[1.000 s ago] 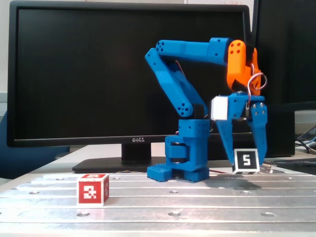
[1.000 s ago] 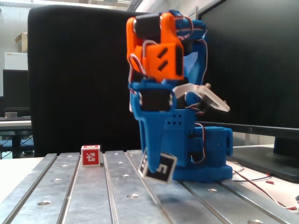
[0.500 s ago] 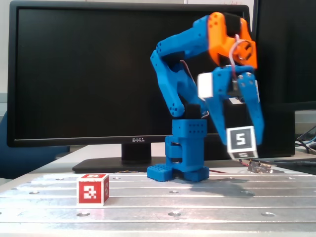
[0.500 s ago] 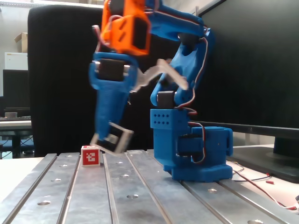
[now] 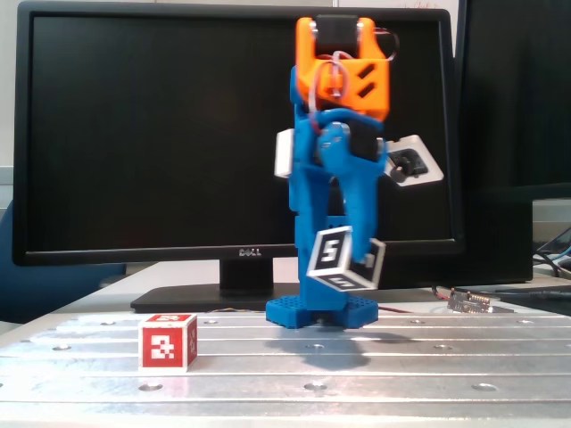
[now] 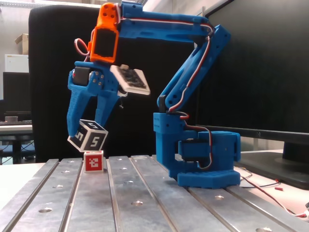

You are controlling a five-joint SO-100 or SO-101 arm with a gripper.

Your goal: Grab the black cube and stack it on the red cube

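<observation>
Tilt marked the black cube [image 5: 345, 259] in a fixed view: it hung cornerwise off the surface, one face with a white "5" marker turned toward the camera and leaning to the right, a second marked face slanting underneath. Being a cube, it had no long axis to speak of. The blue gripper [image 5: 343, 245] came down from the orange wrist section, and its fingers were clamped on the black cube's upper part. The red cube [image 5: 168, 341] sat flat on the metal table [image 5: 401, 366], well to the left of the held one in this view, a white pixel marker facing forward and another on top. The table was a slotted aluminium plate with round holes; a dark Dell monitor [image 5: 161, 134] filled the background, and a small circuit board [image 5: 470, 301] lay at right.

In another fixed view, from the side, the black cube [image 6: 88, 135] again sat tilted, a "5" face showing at front right. The gripper [image 6: 89, 126] closed on it from above, one finger on each side. The red cube [image 6: 93, 161] stood upright on the table [image 6: 145, 193] farther from this camera, behind the black cube and well to one side of it, not under it. The arm's blue base [image 6: 198, 157] stood to the right, with dark screens behind
</observation>
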